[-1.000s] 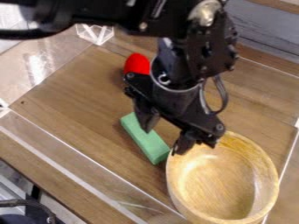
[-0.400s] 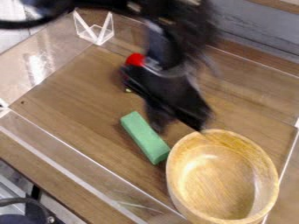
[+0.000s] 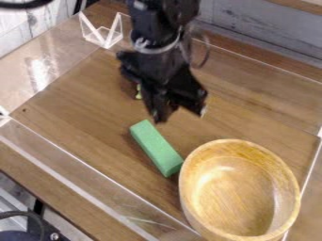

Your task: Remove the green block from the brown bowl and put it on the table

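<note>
The green block lies flat on the table, just left of the brown bowl. The bowl stands at the front right and its inside shows nothing but wood grain. My gripper hangs pointing down above the table, behind the block and clear of it. Its dark fingers are shut with nothing between them. The black arm above it covers the table's far middle.
Low clear plastic walls edge the table at the front and left. A small clear plastic piece stands at the back left. Bare wood shows left of the block and behind the bowl.
My gripper has moved from over the block and the bowl's rim toward the back left, and its fingers have closed. The block and bowl have stayed in place.
</note>
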`<state>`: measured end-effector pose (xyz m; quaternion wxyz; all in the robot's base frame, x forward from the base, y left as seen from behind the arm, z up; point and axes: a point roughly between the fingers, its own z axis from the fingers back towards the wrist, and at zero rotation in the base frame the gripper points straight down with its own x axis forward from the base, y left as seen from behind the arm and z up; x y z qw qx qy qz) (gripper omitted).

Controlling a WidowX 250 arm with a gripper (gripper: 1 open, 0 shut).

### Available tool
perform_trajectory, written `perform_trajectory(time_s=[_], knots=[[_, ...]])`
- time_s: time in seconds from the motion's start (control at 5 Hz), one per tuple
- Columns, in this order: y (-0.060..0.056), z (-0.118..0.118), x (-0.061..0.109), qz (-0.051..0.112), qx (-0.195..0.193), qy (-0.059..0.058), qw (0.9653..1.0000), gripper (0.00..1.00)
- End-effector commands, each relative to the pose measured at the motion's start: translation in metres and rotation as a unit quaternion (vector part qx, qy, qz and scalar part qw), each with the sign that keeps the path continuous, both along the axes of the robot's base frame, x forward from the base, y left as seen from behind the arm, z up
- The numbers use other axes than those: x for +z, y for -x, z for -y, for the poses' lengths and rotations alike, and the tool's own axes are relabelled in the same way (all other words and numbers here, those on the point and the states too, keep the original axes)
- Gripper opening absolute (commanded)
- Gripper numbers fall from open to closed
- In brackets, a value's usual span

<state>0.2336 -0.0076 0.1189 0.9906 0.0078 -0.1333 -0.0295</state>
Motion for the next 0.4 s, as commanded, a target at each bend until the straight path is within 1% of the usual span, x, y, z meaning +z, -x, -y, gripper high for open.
perform_trajectory(time_s=[0.0,0.2], knots=[[-0.018,-0.003,0.023,0.030,0.019,0.001,0.9994,0.00],[-0.028,0.002,0.030,0.034,0.033,0.005,0.9988,0.00]])
